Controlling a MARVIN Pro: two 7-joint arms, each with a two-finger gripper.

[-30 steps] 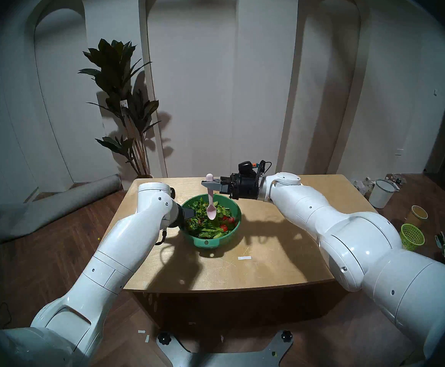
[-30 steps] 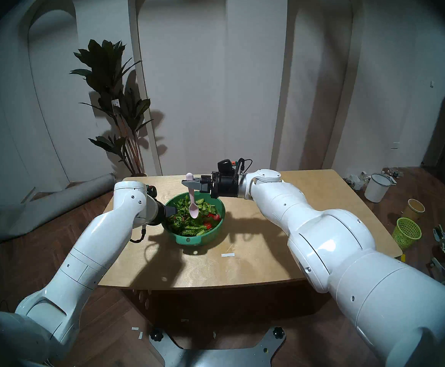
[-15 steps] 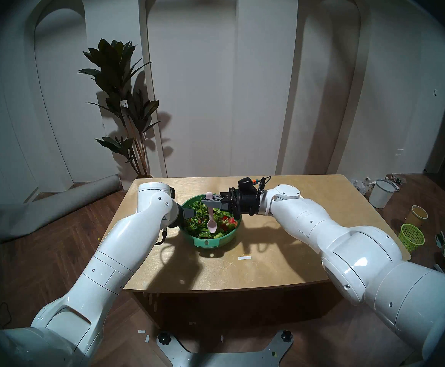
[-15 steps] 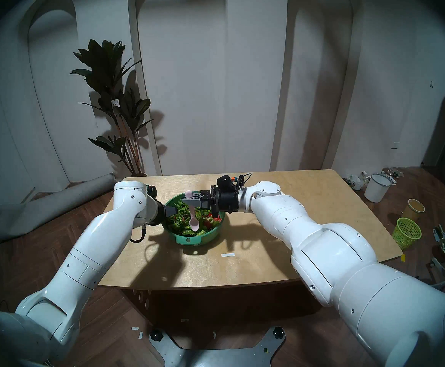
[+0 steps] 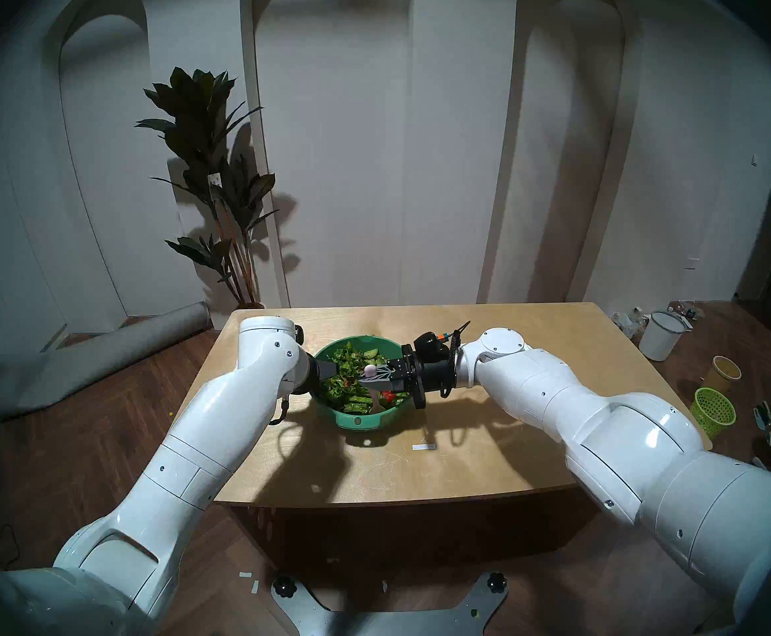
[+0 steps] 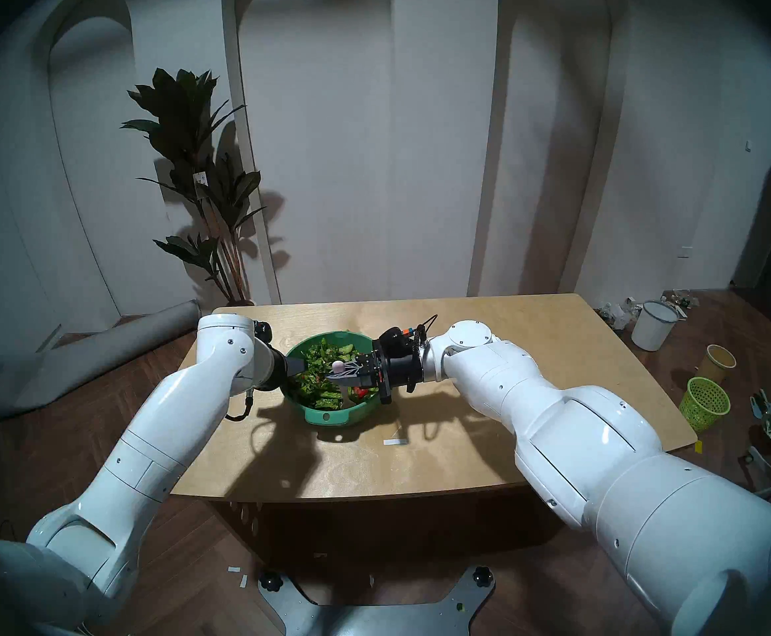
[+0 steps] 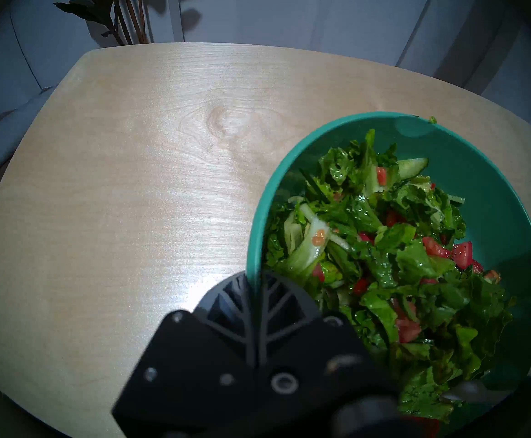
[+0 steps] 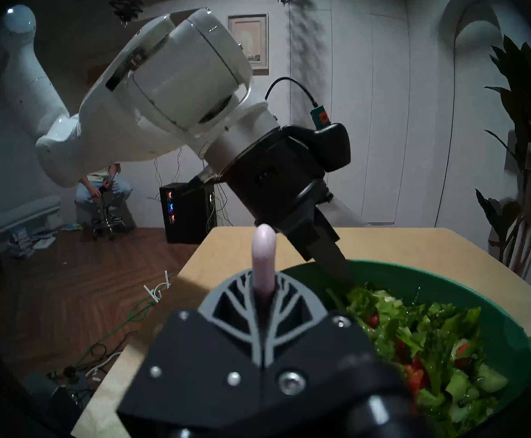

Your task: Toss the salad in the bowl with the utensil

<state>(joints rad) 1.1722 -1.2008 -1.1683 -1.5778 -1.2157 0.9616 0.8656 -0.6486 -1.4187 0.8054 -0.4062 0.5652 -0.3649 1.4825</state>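
The bowl (image 5: 381, 417) sits on the wooden table (image 5: 489, 451), nearer the robot's left side, its lighter tab handle with a hole facing the robot. Inside it lies the salad (image 7: 384, 254): chopped lettuce with cucumber slices and small red pieces, glistening in the left wrist view. The left gripper (image 7: 254, 288) is closed on the bowl's rim, one finger outside the wall and the other inside against the leaves. The right gripper (image 8: 262, 304) reaches in over the bowl from the robot's right, its two fingers pressed together around the handle of the spoon (image 8: 263, 254). The rounded pink end of the handle stands up above the fingers, while the lower part of the spoon drops into the salad near the bowl's front wall; in the head views a pale stretch of it shows below the gripper (image 5: 376, 401), and the scoop itself is too dim to make out clearly. A small white strip (image 5: 424, 447) lies on the table just in front of the bowl, toward the right. On the floor to the right stand a lime-green mesh basket (image 5: 713, 410) and a white bucket (image 5: 661, 337).
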